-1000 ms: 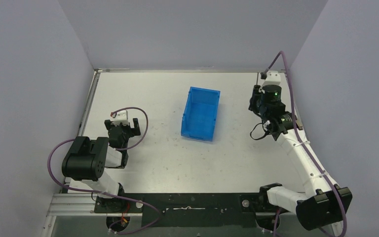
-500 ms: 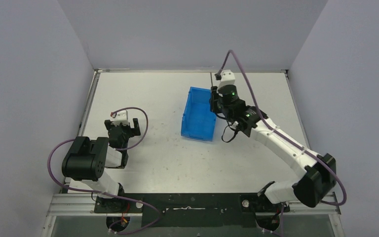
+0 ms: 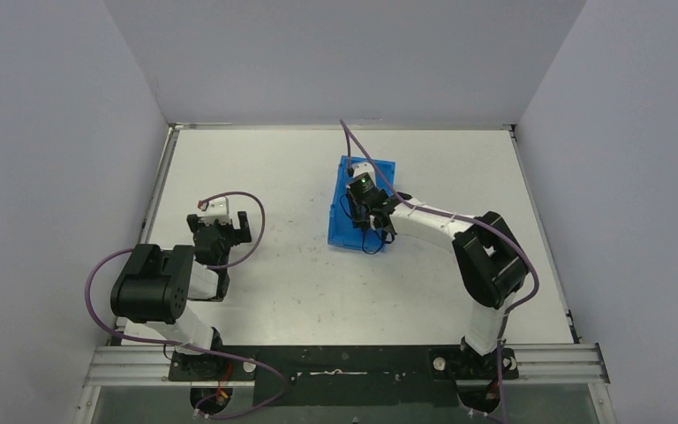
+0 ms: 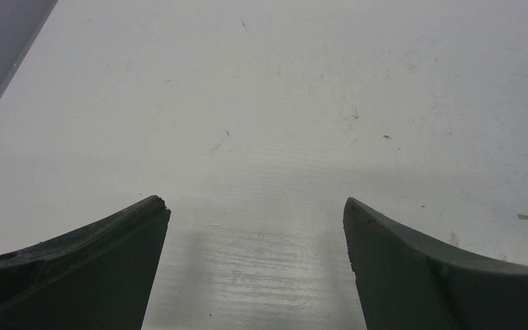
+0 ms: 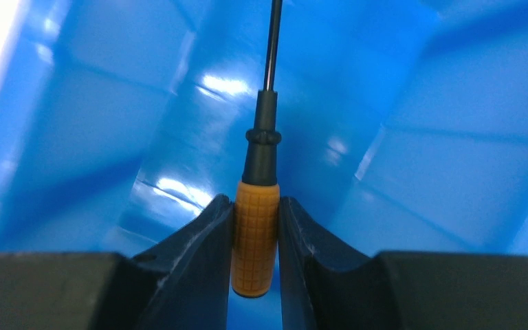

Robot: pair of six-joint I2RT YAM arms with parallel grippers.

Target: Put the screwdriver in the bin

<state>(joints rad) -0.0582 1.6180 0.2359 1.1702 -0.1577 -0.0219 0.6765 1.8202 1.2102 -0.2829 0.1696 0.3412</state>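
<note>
The blue bin (image 3: 342, 221) stands near the middle of the table. My right gripper (image 3: 359, 196) hangs over the inside of the bin. In the right wrist view my right gripper (image 5: 256, 206) is shut on the orange handle of the screwdriver (image 5: 254, 237). Its thin black shaft points away from me over the blue bin floor (image 5: 419, 158). My left gripper (image 3: 221, 221) rests low on the left of the table. In the left wrist view it (image 4: 256, 206) is open and holds nothing.
Grey walls close the table on the left, back and right. The white tabletop (image 3: 256, 168) has a raised metal edge along the left and back. The arm bases sit on a black rail (image 3: 344, 362) at the near edge.
My right arm has swung left from the far right of the table, carrying the screwdriver, and now hangs over the bin. The left arm has not moved.
</note>
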